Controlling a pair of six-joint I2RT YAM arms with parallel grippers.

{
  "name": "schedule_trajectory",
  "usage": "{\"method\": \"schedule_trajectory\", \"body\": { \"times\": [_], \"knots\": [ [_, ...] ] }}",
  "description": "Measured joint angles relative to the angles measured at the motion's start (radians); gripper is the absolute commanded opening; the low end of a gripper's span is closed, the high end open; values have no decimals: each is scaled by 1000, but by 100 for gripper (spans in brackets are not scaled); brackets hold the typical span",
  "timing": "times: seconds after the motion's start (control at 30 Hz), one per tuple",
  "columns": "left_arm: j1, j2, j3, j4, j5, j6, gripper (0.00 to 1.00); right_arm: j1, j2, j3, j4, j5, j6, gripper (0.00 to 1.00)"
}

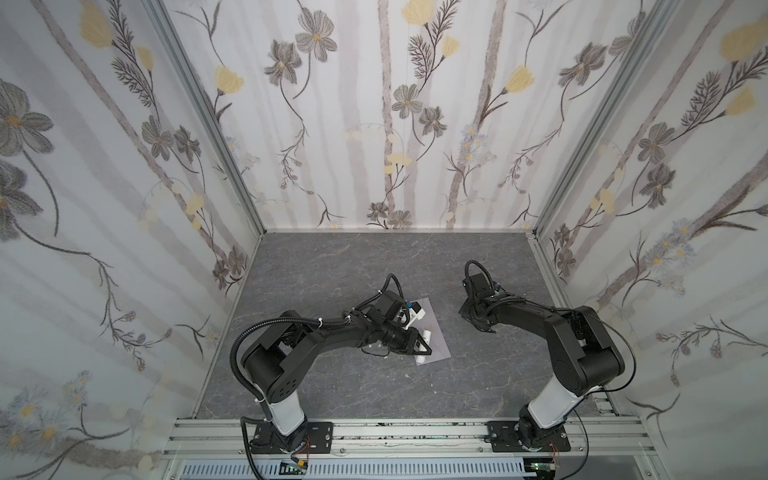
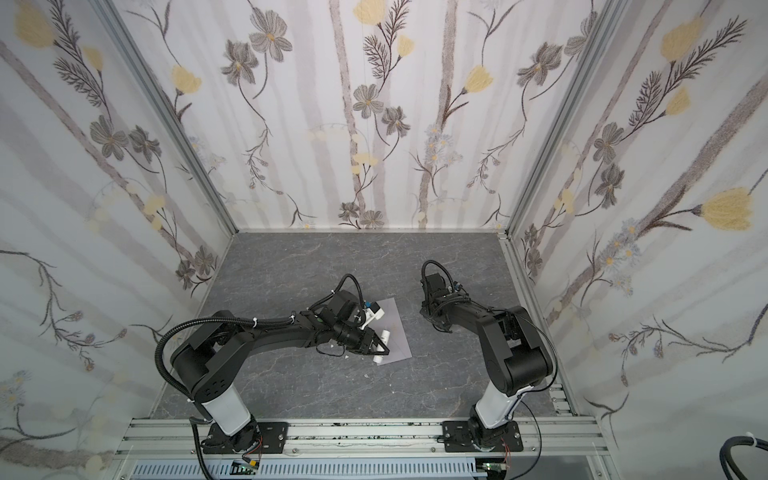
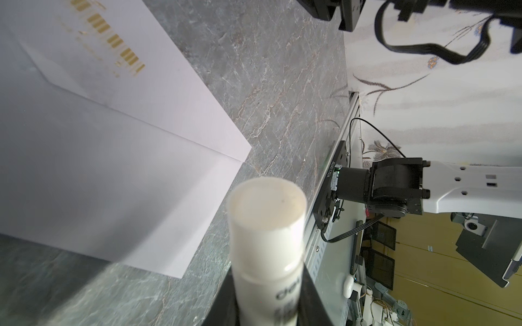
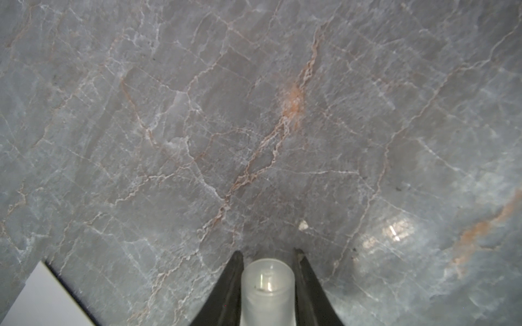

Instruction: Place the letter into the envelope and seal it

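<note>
Glue stick (image 3: 267, 214) clamped in left gripper (image 3: 268, 275) over envelope (image 3: 113, 169), seemingly for sealing; right gripper (image 4: 267, 255) pinches cap (image 4: 267, 285), held well aside.

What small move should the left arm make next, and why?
Probably lower the open end of the glue stick onto the envelope. The left gripper holds it uncapped near the envelope's edge, and the right gripper holds the cap well aside. Whether glue is already on the paper, I cannot tell.
</note>
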Motion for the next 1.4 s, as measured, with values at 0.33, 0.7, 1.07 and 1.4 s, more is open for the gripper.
{"method": "schedule_trajectory", "body": {
  "times": [0.33, 0.7, 1.07, 1.4],
  "knots": [
    [-26, 66, 47, 1, 0, 0, 0, 0, -22, -15, 2, -13, -13, 35],
    [-47, 114, 75, 5, 0, -1, 0, 0, -41, -36, 17, -53, -33, 39],
    [-50, 116, 75, 8, 0, -5, 0, -12, -45, -42, 21, -98, -43, 40],
    [-52, 149, 103, 24, 7, -13, 0, -67, -83, -50, 26, -183, -118, 46]
  ]
}}
